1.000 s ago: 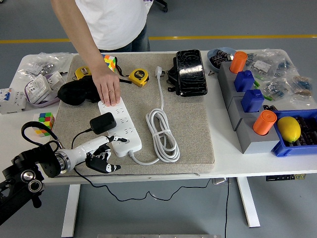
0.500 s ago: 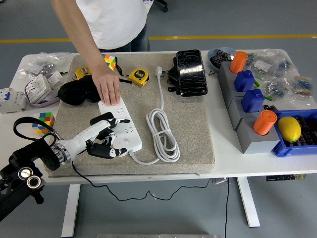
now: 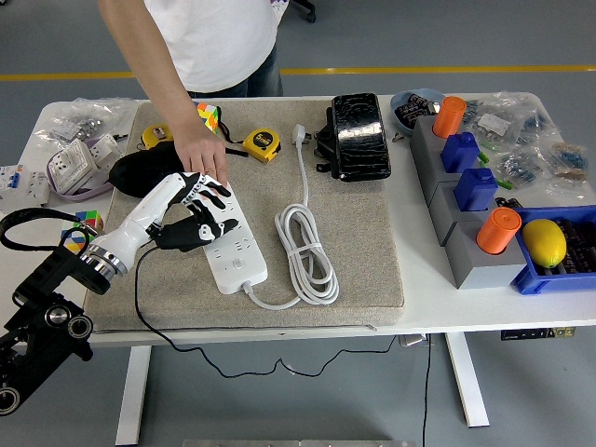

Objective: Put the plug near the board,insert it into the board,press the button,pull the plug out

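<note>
My left hand point(image 3: 191, 212) reaches with open fingers over the black, boxy plug point(image 3: 183, 235), its thin black cord trailing, just over the white board point(image 3: 233, 253) on the mat.

White board point(image 3: 233, 256) and coiled white cord point(image 3: 304, 244) on a grey mat point(image 3: 363, 233); black plug point(image 3: 182, 235); orange cylinders point(image 3: 496, 230); yellow lemon point(image 3: 544, 241); blue bin point(image 3: 540, 279).

Workshop: parts bins point(image 3: 557, 272), tape measure point(image 3: 261, 145), floor line point(image 3: 419, 70).
</note>
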Action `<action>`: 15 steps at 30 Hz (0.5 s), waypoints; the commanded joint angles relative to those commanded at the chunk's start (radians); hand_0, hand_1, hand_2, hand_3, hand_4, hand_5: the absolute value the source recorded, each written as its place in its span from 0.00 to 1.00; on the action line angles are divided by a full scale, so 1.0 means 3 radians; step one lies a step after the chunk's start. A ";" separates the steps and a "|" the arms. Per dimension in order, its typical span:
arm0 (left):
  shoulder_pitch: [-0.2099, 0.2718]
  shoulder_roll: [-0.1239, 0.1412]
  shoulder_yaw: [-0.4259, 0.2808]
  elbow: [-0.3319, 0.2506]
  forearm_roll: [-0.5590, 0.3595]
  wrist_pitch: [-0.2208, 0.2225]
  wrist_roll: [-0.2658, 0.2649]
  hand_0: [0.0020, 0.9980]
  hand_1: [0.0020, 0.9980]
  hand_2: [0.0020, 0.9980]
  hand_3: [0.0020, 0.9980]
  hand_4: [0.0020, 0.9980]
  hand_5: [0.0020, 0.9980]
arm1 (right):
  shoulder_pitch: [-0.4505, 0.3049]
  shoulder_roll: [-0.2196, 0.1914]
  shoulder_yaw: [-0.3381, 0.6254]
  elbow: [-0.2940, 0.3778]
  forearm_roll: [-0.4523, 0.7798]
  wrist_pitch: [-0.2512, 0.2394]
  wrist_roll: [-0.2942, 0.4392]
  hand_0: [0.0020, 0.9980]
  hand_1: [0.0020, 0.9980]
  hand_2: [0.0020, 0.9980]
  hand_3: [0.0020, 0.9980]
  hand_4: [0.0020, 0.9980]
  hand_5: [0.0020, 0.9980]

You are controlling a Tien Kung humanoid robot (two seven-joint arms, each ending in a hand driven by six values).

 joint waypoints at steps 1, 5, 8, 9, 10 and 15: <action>-0.0007 -0.0009 -0.0005 0.0022 0.0077 0.0038 -0.0026 0.53 0.65 0.61 0.62 0.92 0.26 | 0.0001 -0.0001 -0.0001 0.0001 0.0000 0.0000 0.0000 0.57 0.66 0.66 0.55 0.93 0.47; -0.0039 -0.0053 -0.0031 0.0123 0.0387 0.0116 -0.0041 0.71 0.73 0.72 0.71 1.00 0.27 | 0.0001 -0.0010 -0.0019 0.0001 0.0005 -0.0001 0.0001 0.57 0.66 0.66 0.55 0.93 0.46; -0.0085 -0.0094 -0.0037 0.0218 0.0564 0.0100 0.0034 0.71 0.73 0.72 0.71 1.00 0.27 | 0.0007 -0.0018 -0.0026 0.0001 0.0008 -0.0002 0.0000 0.57 0.66 0.66 0.55 0.93 0.46; -0.0095 -0.0103 -0.0035 0.0240 0.0600 0.0100 0.0047 0.71 0.73 0.72 0.71 1.00 0.27 | 0.0008 -0.0019 -0.0026 0.0000 0.0008 -0.0002 0.0000 0.57 0.66 0.66 0.55 0.93 0.46; -0.0116 -0.0118 -0.0025 0.0289 0.0670 0.0100 0.0064 0.71 0.73 0.72 0.71 1.00 0.27 | 0.0009 -0.0021 -0.0026 0.0001 0.0010 -0.0002 0.0000 0.57 0.66 0.66 0.55 0.93 0.46; -0.0175 -0.0180 0.0021 0.0474 0.0883 0.0161 0.0071 0.59 0.68 0.70 0.74 1.00 0.26 | 0.0014 -0.0030 -0.0030 0.0005 0.0011 -0.0004 0.0000 0.57 0.66 0.66 0.55 0.93 0.47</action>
